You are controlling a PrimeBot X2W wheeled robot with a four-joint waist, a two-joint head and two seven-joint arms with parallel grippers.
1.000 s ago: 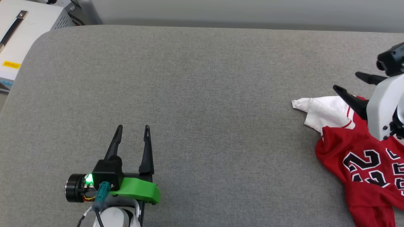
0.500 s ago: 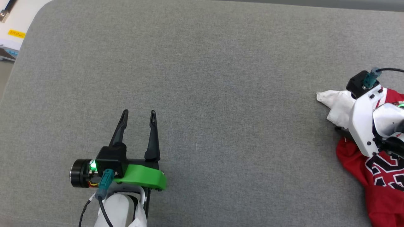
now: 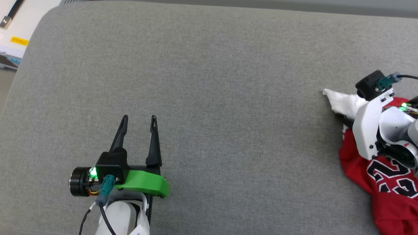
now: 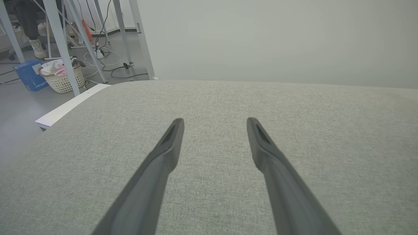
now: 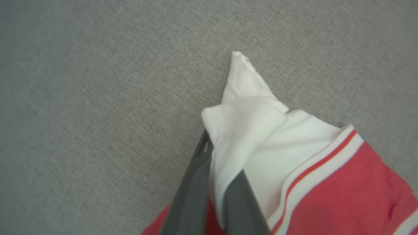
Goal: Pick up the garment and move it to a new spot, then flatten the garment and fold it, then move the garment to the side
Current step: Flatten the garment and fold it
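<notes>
**Inspector:** Start at the left. What is standing there?

**Unit:** A white cabinet (image 3: pixel 19 23) with a yellow label is sitting off the left corner of the worktop (image 3: pixel 228 81). Inside that corner, at the lower left of the head view, my left fingers (image 3: pixel 139 117) are pointing away from me over grey fabric. They are standing spread wide and gripping nothing. In the left wrist view they are framing bare cloth, with a pale wall beyond.

**Inspector:** And the middle?

**Unit:** Grey worktop fabric is running across it.

**Inspector:** Where is the garment lying?

**Unit:** The garment (image 3: pixel 359 163) is lying crumpled at the right edge of the head view, well apart from my left fingers. Its red body is facing up with black, white-edged numerals showing. A white sleeve is pointing left, and the lower part is running out of the picture.

**Inspector:** And the right side?

**Unit:** My right fingers (image 5: pixel 222 163) are pressing together on a fold of that white sleeve, just beside the red-and-white striped trim. Cloth is bunching between them, and the sleeve's tip is lying on the worktop beyond them. In the head view my white wrist housing is covering most of the grip.
</notes>
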